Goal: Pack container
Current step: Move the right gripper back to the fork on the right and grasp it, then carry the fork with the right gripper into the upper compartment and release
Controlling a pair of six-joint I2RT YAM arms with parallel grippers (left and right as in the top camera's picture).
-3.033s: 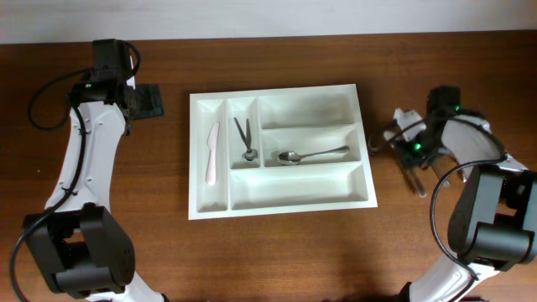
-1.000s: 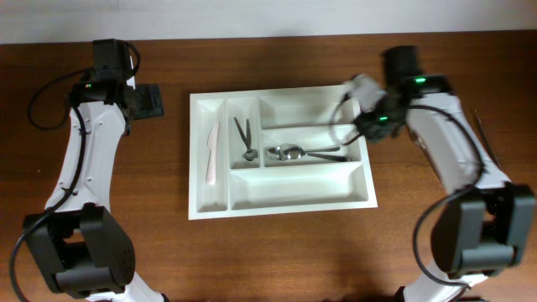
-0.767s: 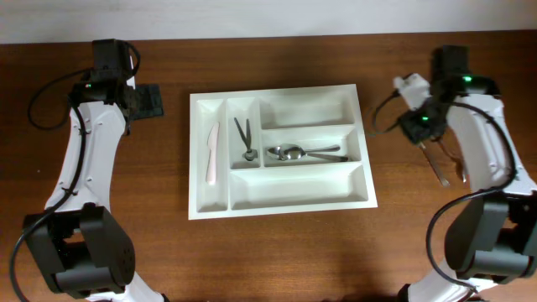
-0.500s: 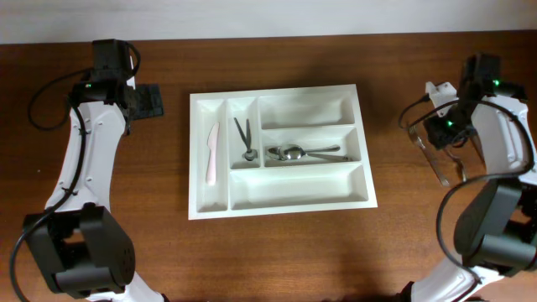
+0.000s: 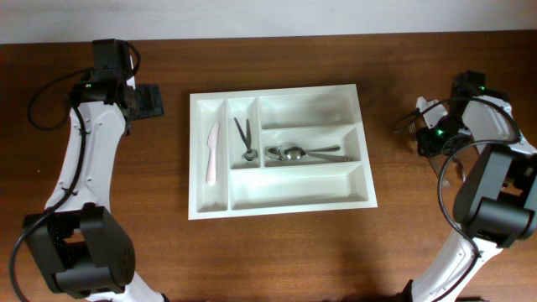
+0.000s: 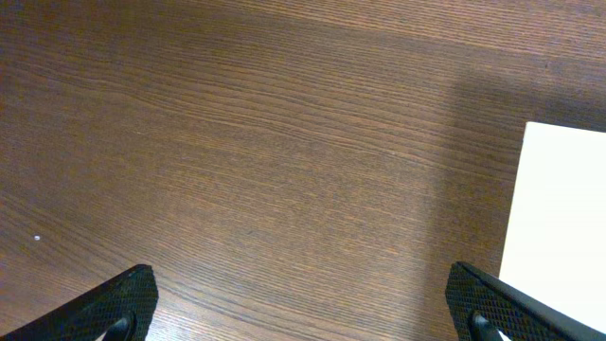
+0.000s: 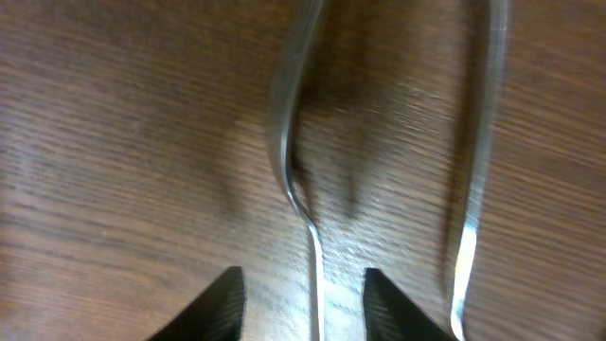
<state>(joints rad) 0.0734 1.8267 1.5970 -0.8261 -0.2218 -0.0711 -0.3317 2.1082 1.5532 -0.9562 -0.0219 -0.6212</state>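
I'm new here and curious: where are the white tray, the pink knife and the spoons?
white tray (image 5: 294,189), overhead view, bare floor of its bottom compartment.
pink knife (image 5: 211,153), overhead view, its middle.
spoons (image 5: 291,153), overhead view, a bowl end.

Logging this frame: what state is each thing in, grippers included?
container: flat on table; top and bottom long compartments empty.
pale knife: lying in leftmost narrow compartment.
dark tongs: lying in second narrow compartment.
metal pieces: together in middle long compartment.
loose cutlery: on table, ungripped.
left gripper: jaws open, empty.
right gripper: jaws open, above loose cutlery.
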